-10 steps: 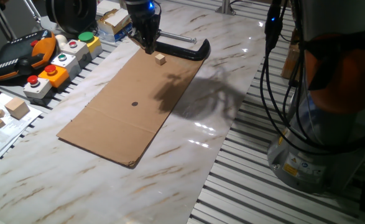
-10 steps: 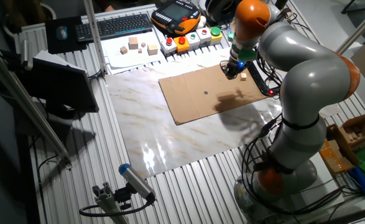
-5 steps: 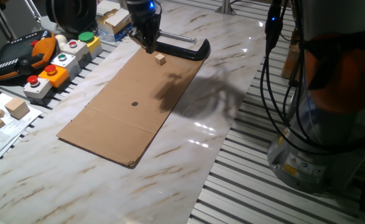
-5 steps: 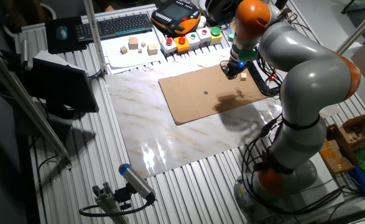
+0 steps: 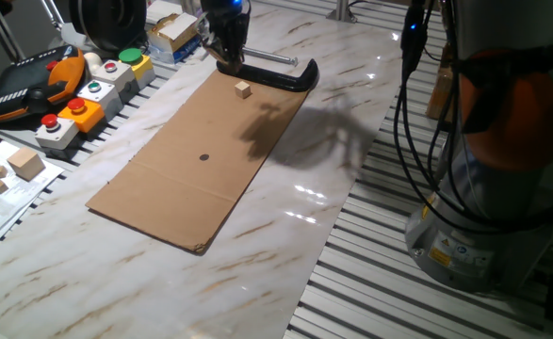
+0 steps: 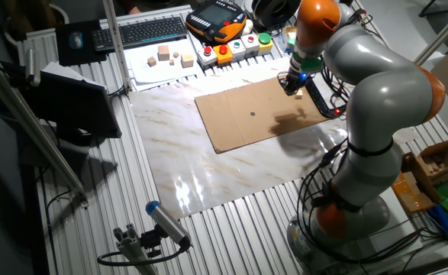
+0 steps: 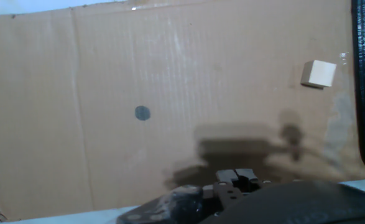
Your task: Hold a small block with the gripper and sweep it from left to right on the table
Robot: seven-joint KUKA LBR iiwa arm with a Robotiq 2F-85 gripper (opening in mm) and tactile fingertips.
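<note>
The small block (image 5: 244,89), a light, rigid wooden cube best pinched across two opposite flat faces, lies free on the cardboard sheet (image 5: 196,160) at the clenched, empty hand's (image 5: 227,58) 1 o'clock.

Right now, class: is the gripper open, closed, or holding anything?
Gripper: closed, holding nothing. The small block lies apart from it on the cardboard.

The robot is a thick arm of smooth grey rounded segments with glossy orange joint bands (image 6: 376,84). Black cables hang beside its base, which bears a yellow label. A green ring and blue light sit above the small black two-fingered gripper (image 5: 229,58).
</note>
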